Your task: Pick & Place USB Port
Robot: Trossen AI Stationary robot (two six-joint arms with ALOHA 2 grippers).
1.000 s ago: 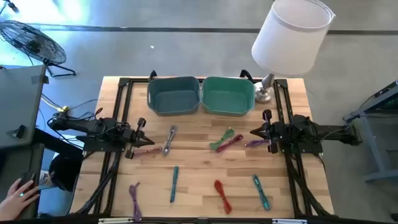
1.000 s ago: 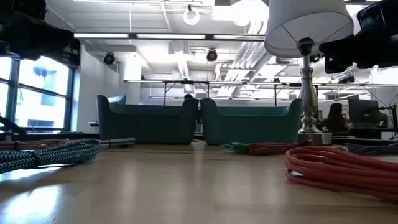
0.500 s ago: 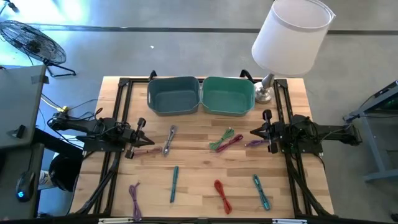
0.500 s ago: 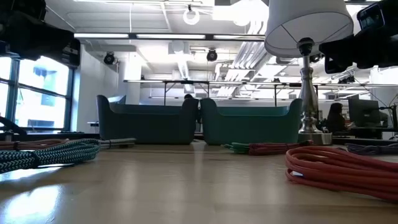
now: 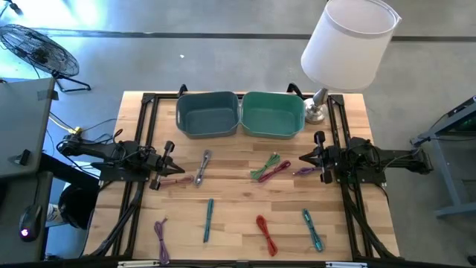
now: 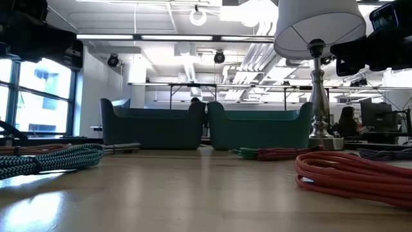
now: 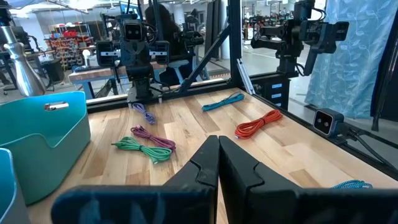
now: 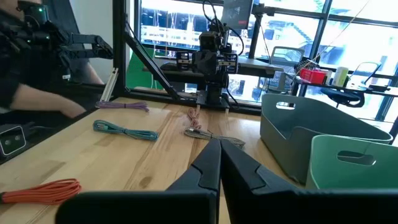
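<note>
- High view first, going from the left edge of the wooden table: the left gripper sits at the table's left side, fingers pressed together with nothing between them, tips pointing toward the middle.
- Just beside its tip lies a pink cable, and next to that a grey USB cable. Neither looks touched.
- Down near the front-left corner there's a purple cable, then a teal cable lying almost straight.
- Back of the table: a blue-grey bin and a green bin side by side, touching each other. Can't see anything inside them.
- Middle-right: a green and magenta cable bundle, well apart from both grippers.
- Front, right of centre: an orange-red cable and a second teal braided cable.
- A small purple cable lies right by the right gripper, which is also closed on nothing, pointing inward from the right side.
- A lamp with a white shade stands at the back-right corner, next to the green bin.
- Right wrist view also shows a person's arm beyond the table.
</note>
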